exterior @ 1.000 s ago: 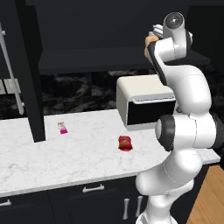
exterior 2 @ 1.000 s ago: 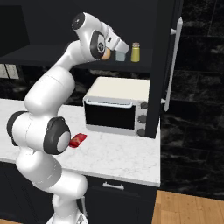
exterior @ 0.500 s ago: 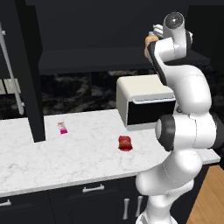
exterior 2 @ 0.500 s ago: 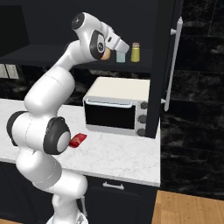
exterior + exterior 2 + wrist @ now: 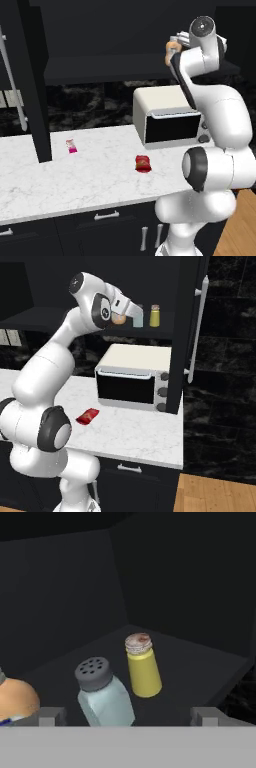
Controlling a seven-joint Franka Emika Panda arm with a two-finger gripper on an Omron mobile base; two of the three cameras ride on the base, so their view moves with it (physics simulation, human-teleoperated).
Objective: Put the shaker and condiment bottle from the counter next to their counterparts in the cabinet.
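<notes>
left base view: behind-left, looks forward and down over white grey-veined marble counter (image 5: 75, 175) | right base view: behind-right, same counter and cream-white oven box (image 5: 134, 376) | hand view: close, faces into black cabinet (image 5: 190, 587) at pale grey-blue shaker (image 5: 102, 693)

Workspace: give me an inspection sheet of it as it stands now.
Surface: white marble-look counter; dark cabinet shelf.
Job's things: pale grey-blue shaker with dark cap upright on the shelf beside the slim yellow-green shaker.
Clutter: pink-and-white packet; flat red packet lying on the counter; cream-white oven box; orange bottle at the shelf's left.
Grippers: gripper open, fingers astride the grey-blue shaker, apart from it.
Cables: nothing seen.
Surroundings: wooden floor.
</notes>
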